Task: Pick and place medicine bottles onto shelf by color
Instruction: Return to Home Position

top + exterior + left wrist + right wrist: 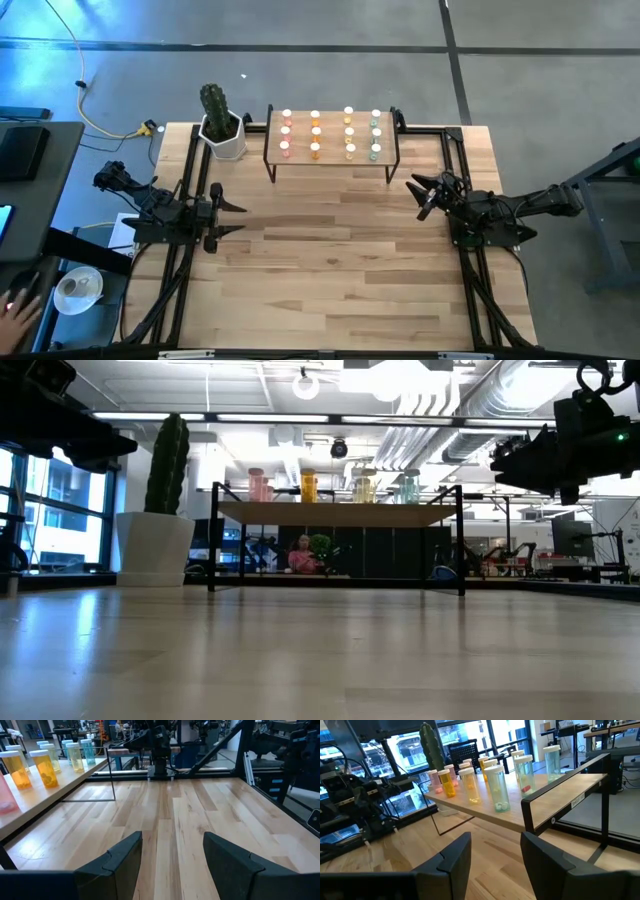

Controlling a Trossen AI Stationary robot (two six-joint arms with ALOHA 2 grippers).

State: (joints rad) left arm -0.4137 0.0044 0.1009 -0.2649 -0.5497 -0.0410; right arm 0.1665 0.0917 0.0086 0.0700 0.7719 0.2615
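The shelf [330, 160] stands at the table's far middle on thin black legs. Several medicine bottles [330, 135] with white caps stand upright on its top in rows: pink-red, orange, yellow and pale green. They also show in the right wrist view [485, 780] and in the left wrist view [42, 765]. My left gripper [238, 218] hovers open and empty at the table's left. My right gripper [420, 193] hovers open and empty at the right, near the shelf's right end [565, 795].
A white pot with a green cactus [220, 125] stands left of the shelf at the far left. Black frame rails [190, 180] run along the table's left and right sides. Bare wooden tabletop [340, 270] lies between the arms and toward the near edge.
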